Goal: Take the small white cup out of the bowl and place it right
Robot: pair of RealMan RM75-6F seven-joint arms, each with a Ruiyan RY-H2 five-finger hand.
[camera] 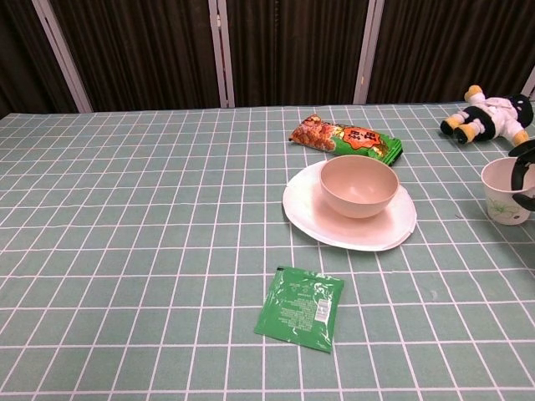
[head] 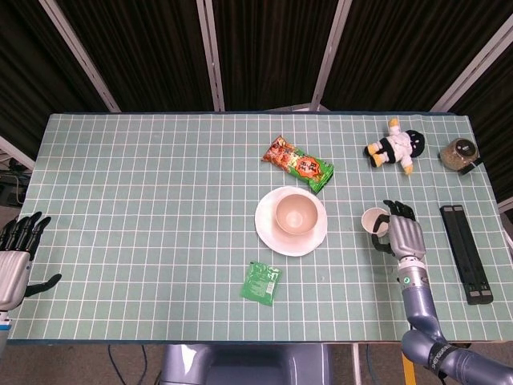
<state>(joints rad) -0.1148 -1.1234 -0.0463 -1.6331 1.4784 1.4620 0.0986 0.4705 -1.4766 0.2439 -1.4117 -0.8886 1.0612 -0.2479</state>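
The small white cup stands upright to the right of the plate, at or just above the table surface. My right hand holds it from the right side, and dark fingertips wrap its wall at the chest view's edge. The pink bowl sits empty on the white plate at the table's middle. My left hand hangs off the table's left edge, fingers spread, holding nothing.
An orange-green snack packet lies just behind the plate. A green sachet lies in front of it. A plush doll and a jar sit at the back right; two black bars lie along the right edge.
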